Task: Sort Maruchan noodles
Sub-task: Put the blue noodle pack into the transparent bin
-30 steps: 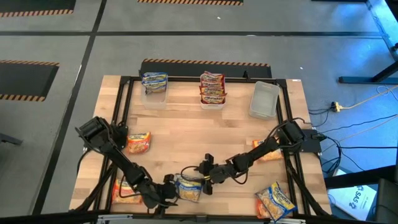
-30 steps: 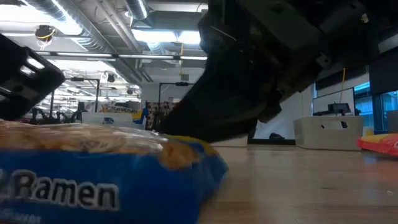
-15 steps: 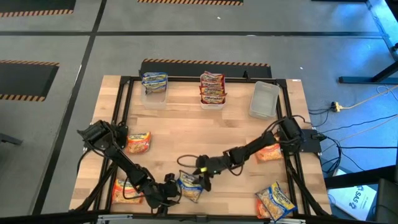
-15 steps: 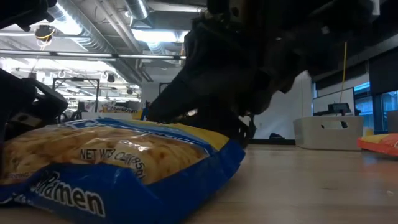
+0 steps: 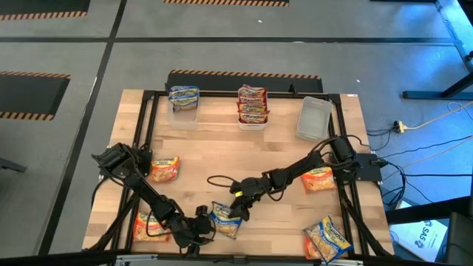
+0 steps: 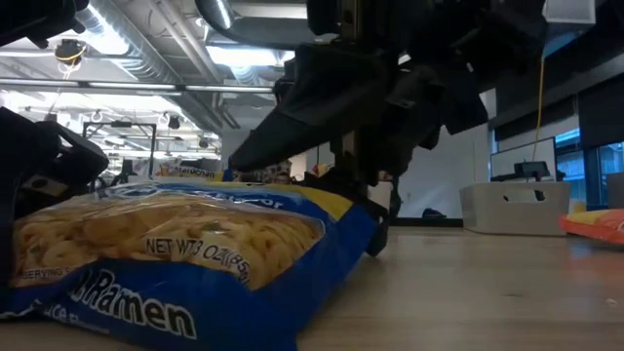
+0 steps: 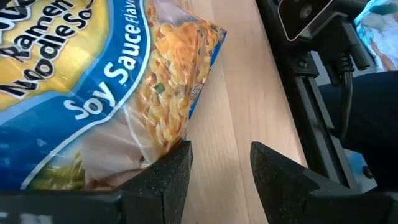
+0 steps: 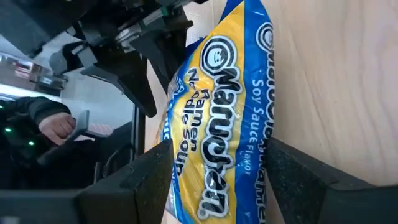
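A blue-and-yellow soy sauce ramen packet (image 5: 225, 220) lies near the front edge of the wooden table (image 5: 244, 159), lifted at one end and reached from both sides. The right tool (image 5: 238, 209) reaches in from the right, its fingers (image 8: 152, 174) set on either side of the packet's width but not yet closed on it. The left tool (image 5: 205, 224) comes from the front left corner; its fingers (image 7: 171, 177) stand apart, one of them against the packet's edge, the wrinkled plastic bunched there, though whether it truly grips cannot be told. In the low view the packet (image 6: 185, 253) tilts upward toward the dark right arm. Elsewhere, an orange packet (image 5: 165, 168) lies on the left side, another (image 5: 146, 227) at the front left, one (image 5: 318, 179) under the right arm and a yellow-blue one (image 5: 327, 238) at the front right. At the far edge, one clear bin (image 5: 183, 107) holds blue packets, the middle bin (image 5: 252, 111) holds red ones, and a third bin (image 5: 314, 118) stands beside them. A person's hand (image 8: 58, 127) shows beyond the table.
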Tool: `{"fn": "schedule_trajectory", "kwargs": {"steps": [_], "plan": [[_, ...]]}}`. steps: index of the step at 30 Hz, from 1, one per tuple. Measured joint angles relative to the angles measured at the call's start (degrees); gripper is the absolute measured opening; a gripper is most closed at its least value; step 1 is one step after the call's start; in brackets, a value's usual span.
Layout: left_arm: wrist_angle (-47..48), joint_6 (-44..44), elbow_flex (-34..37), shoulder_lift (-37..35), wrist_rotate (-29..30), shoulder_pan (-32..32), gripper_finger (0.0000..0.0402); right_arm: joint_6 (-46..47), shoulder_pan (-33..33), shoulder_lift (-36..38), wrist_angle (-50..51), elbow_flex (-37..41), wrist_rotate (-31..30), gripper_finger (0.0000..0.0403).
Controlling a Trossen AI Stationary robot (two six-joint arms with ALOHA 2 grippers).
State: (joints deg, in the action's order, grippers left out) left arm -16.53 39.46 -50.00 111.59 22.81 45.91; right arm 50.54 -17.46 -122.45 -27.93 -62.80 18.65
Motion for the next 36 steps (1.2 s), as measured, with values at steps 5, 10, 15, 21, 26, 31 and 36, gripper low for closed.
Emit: {"fn": "schedule_trajectory", "kwargs": {"steps": [5, 10, 15, 21, 26, 31, 36], "plan": [[0.1, -0.3, 0.0, 0.0, 0.1, -0.2, 0.0163, 0.1, 0.0, -1.2, 1.4, -2.2, 1.2, 0.0232], [0.2, -0.6, 0.0, 0.0, 0.2, -0.4, 0.0161, -2.3, -0.1, -2.0, 10.6, -6.7, 2.2, 0.0232], [0.2, -0.6, 0.1, 0.0, 0.3, -0.5, 0.0160, -3.5, -0.1, -2.3, 14.0, -9.6, 2.5, 0.0232], [0.2, -0.7, 0.1, 0.0, 0.4, -0.5, 0.0160, -4.3, -0.1, -2.5, 14.5, -10.6, 2.6, 0.0206], [0.2, -0.8, 0.1, 0.0, 0.1, -0.5, 0.0160, -4.4, 0.0, -2.2, 14.8, -10.8, 1.9, 0.0147], [0.4, -1.7, 0.1, -0.6, -1.7, -0.5, 0.0160, -5.6, 0.0, -2.1, 14.0, -10.9, 2.0, 0.0120], [4.7, -2.7, 0.3, -4.4, -5.0, -0.6, 0.0160, -6.4, -0.1, -1.9, 13.8, -11.0, 2.6, 0.0125]]}}
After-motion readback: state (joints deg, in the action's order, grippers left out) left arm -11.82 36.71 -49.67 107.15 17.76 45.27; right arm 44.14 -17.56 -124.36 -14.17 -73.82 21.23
